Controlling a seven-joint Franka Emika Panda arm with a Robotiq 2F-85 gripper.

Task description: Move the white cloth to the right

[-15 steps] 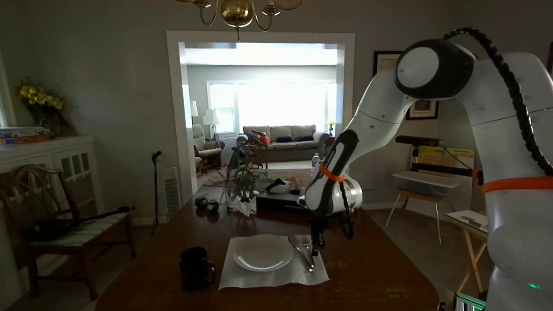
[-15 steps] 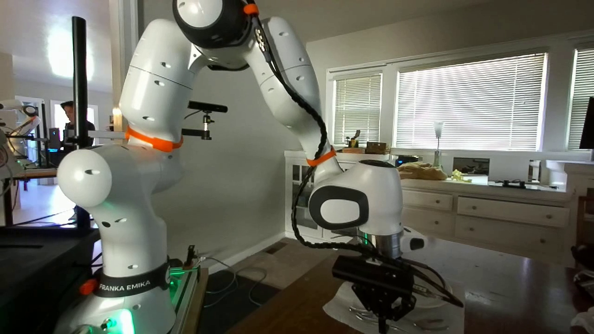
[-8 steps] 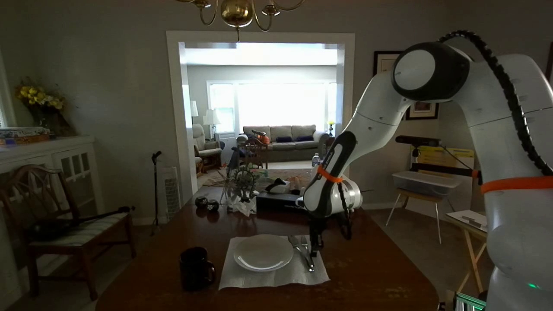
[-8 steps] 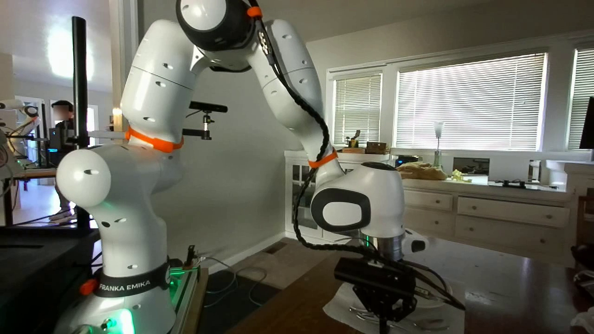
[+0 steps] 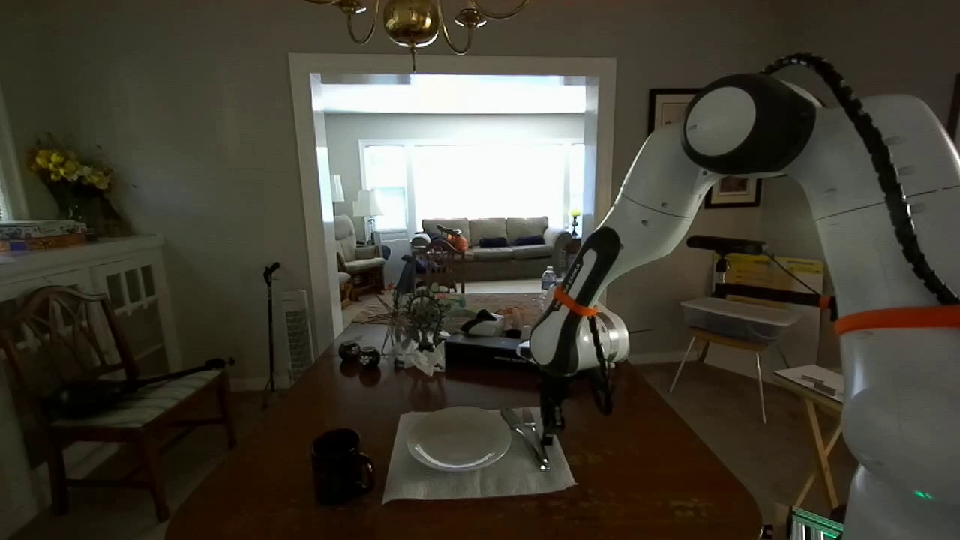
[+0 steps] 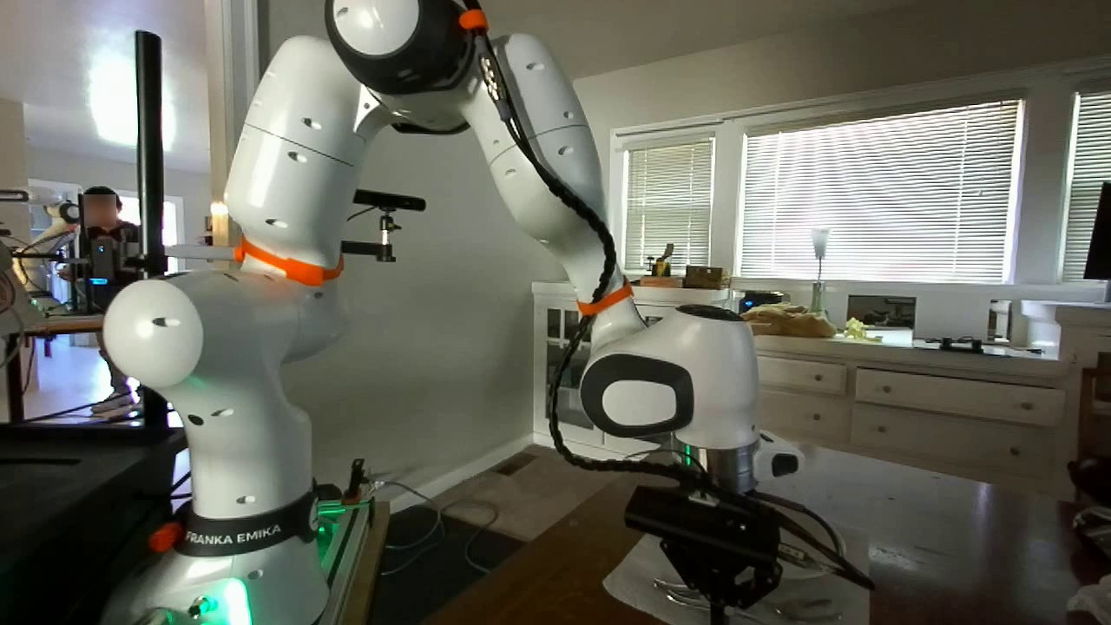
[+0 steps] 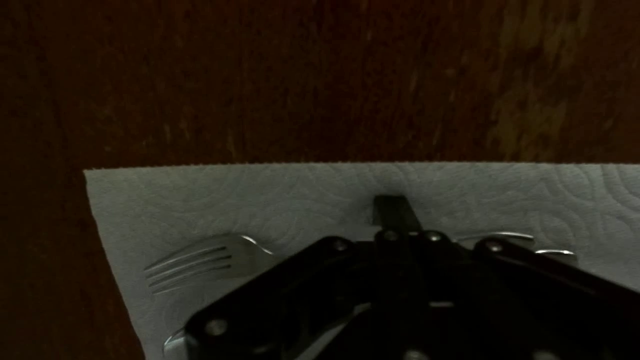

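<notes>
- In an exterior view, a brass chandelier (image 5: 411, 22) is hanging between eleven and twelve o'clock.
- A white cabinet (image 5: 94, 262) is standing at nine, a wooden chair (image 5: 146, 409) at eight.
- A bright window (image 5: 487, 180) is glaring at twelve, above a sofa (image 5: 495, 255).
- In an exterior view, blinds (image 6: 881, 191) are glowing at two o'clock, above drawers (image 6: 955, 395) past three.

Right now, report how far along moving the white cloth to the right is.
Done: the fingers are shut and seem pressed on the white cloth near its edge.
In hand: the slide; in an exterior view, cloth and plate sit slightly further right than moments ago.
Left: probably more sliding, as the shift is small.
</notes>
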